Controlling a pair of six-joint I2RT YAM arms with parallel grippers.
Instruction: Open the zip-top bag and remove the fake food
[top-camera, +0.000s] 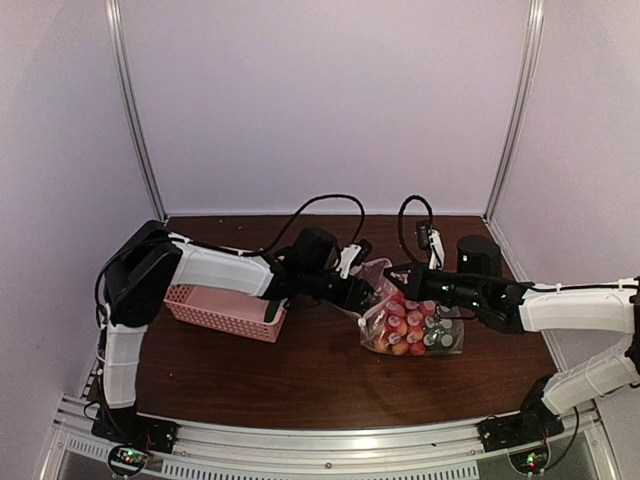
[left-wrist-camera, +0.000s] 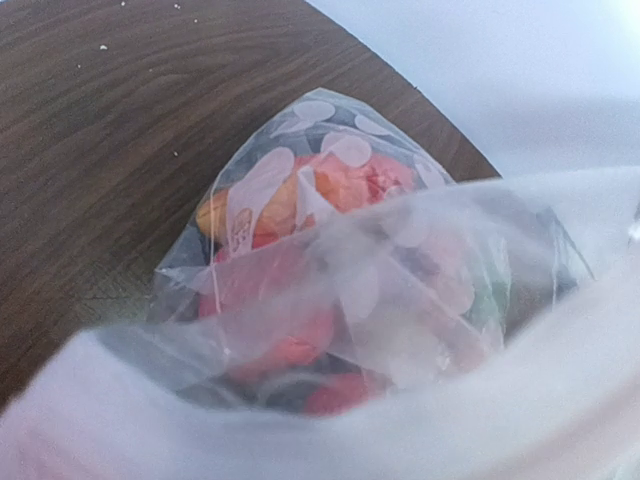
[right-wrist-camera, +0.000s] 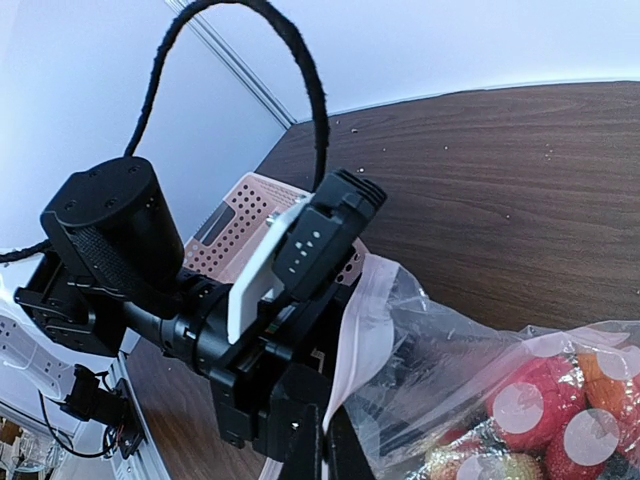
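On dark wood table, white walls around, left gripper half open at mouth of zip-top bag, right gripper closed.

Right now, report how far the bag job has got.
Done: both grippers are at the top of the bag. In hand: right gripper seems to pinch its edge; left gripper at the mouth, grip unclear. Left: all visible food is inside; none out.

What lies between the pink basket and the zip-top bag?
The left gripper, stretched over the table from beside the pink basket to the mouth of the zip-top bag. Top view shows it.
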